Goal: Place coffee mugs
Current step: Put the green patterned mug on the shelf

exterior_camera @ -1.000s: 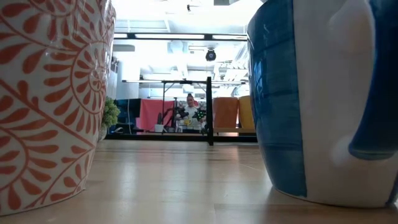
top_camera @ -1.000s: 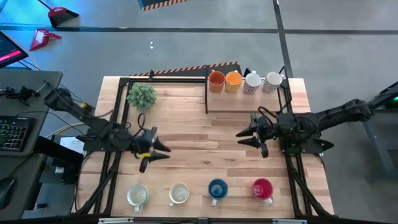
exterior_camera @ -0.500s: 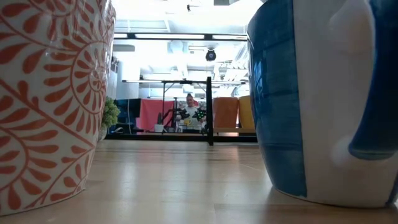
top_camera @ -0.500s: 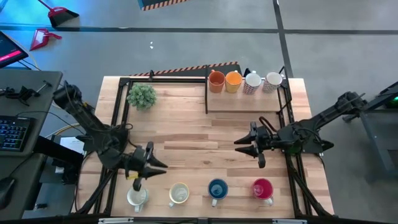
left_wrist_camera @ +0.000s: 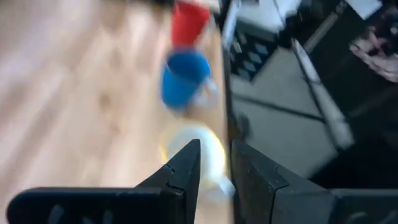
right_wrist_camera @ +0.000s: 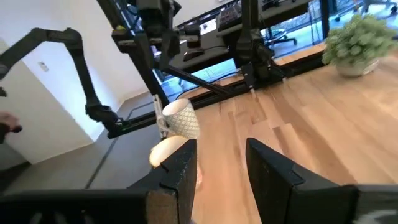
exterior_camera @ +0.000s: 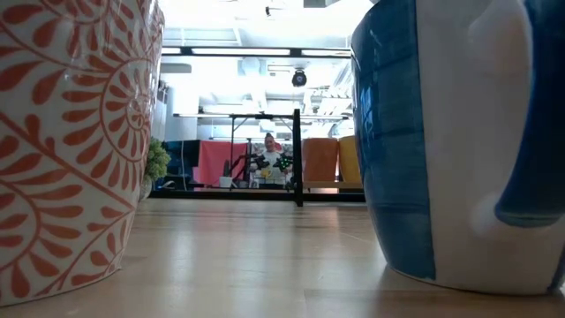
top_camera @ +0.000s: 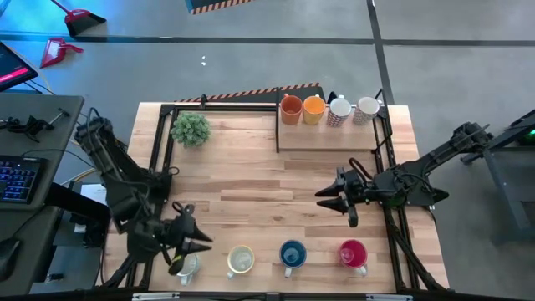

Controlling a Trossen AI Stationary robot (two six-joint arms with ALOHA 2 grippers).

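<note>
Four mugs stand in a row along the near edge: white point(top_camera: 185, 264), cream with an orange pattern point(top_camera: 241, 261), blue point(top_camera: 292, 255) and red-pink point(top_camera: 354, 253). Two orange mugs point(top_camera: 301, 109), a patterned one point(top_camera: 338, 110) and a white one point(top_camera: 366, 109) stand on a raised board point(top_camera: 326, 138) at the far right. My left gripper point(top_camera: 194, 249) hangs over the near-left white mug's far rim, open by a narrow gap point(left_wrist_camera: 216, 165), nothing between its fingers. My right gripper point(top_camera: 322, 199) hovers open over the table's right middle.
A small green potted plant point(top_camera: 191, 128) stands at the far left. A black frame point(top_camera: 160, 167) runs along the table's left and right sides. Bare wood lies between the two rows of mugs. The low view shows the patterned mug point(exterior_camera: 62, 141) and the blue mug point(exterior_camera: 459, 141).
My left gripper has swung from the table's left middle toward the near edge and a little left, ending over the near-left white mug. My right gripper shifted slightly toward the near edge, then held still. No mug has moved.
</note>
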